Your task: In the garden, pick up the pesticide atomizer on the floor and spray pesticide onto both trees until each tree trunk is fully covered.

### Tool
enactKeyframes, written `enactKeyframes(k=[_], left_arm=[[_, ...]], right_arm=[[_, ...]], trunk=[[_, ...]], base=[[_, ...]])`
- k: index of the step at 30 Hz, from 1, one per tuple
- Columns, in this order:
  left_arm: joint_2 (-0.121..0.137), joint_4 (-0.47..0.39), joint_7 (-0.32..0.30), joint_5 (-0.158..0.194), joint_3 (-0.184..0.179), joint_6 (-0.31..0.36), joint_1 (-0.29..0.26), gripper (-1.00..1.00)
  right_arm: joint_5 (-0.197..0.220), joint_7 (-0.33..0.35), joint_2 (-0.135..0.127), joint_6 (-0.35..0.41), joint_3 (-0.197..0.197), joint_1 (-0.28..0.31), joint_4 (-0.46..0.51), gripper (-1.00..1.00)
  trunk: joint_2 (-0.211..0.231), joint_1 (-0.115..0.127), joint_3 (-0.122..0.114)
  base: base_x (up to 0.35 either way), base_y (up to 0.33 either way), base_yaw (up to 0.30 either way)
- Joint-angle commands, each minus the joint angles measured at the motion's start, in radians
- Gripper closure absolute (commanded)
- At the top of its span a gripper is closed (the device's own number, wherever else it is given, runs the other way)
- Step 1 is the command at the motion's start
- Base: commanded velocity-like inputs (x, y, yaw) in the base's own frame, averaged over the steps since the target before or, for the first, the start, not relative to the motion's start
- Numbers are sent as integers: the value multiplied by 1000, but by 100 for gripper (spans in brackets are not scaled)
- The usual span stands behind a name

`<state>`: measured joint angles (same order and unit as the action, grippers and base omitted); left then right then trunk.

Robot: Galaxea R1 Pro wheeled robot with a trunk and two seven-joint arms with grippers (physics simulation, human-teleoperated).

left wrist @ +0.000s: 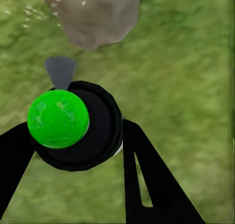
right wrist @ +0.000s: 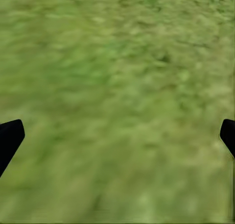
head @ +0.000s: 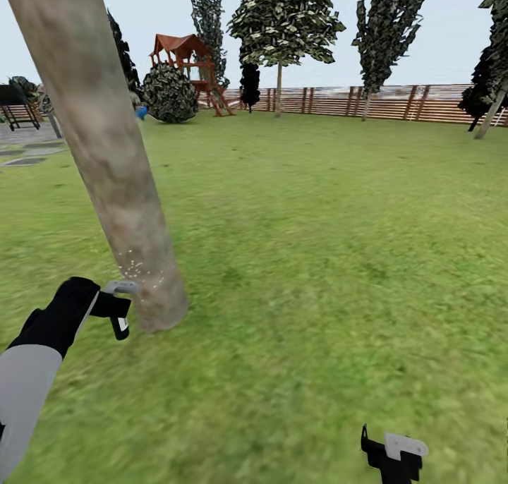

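Reaching in from the left of the head view, the left gripper (head: 121,307) is gripping the pesticide atomizer (left wrist: 73,123), its black fingers (left wrist: 152,180) standing closed against either side of the black body with the green cap, as the left wrist view is showing. The grey nozzle (left wrist: 60,71) is pointing at the foot of the thick tree trunk (head: 106,152), which is leaning up and out of the head view just beside the gripper. Tiny white specks of pesticide (head: 137,267) are showing on the lowest stretch of the bark, and a few more are dotting the grass near the base in the left wrist view. Higher up, the mottled trunk is looking bare, so I am judging this tree as only begun: the spraying is likely needing to climb and go round the trunk. Moving right, the lawn (head: 317,244) is lying open as far as the slatted wooden fence (head: 395,101), and I cannot tell which of the distant trees is the second one, so that trunk is probably waiting untreated. At the lower right, the right gripper (head: 394,459) is hanging over the grass with its fingertips (right wrist: 10,138) spread wide at the edges of the right wrist view, gripping nothing.
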<state>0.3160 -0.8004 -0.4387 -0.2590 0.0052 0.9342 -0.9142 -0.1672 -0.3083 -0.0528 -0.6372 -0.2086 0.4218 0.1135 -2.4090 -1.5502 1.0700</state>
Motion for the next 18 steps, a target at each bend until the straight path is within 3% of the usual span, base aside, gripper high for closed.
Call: enactKeyframes(k=[1, 4, 9, 12, 16, 18], left_arm=[[1, 3, 0, -1, -2, -1, 0, 100], [3, 21, 8, 0, -2, -7, 39, 100], [18, 50, 12, -1, 64, -16, 88, 100], [24, 58, 35, -2, 73, -83, 148, 100], [15, 59, 84, 4, 74, -95, 157, 100], [-5, 80, 92, 5, 74, -97, 158, 100]], right_arm=[[0, 0, 0, 0, 0, 0, 0, -100], [0, 0, 1, 0, 0, 0, 0, -100], [0, 0, 1, 0, 0, 0, 0, -100], [0, 0, 1, 1, 0, 0, 0, -100], [0, 0, 1, 0, 0, 0, 0, -100], [0, 0, 1, 0, 0, 0, 0, -100]], trunk=[[0, 0, 0], [0, 0, 0], [0, 0, 0], [0, 0, 0], [0, 0, 0], [0, 0, 0]], base=[[187, -236, 1], [191, -234, 0], [189, -227, 0], [182, -147, 60], [55, -36, 244], [6, -4, 274]])
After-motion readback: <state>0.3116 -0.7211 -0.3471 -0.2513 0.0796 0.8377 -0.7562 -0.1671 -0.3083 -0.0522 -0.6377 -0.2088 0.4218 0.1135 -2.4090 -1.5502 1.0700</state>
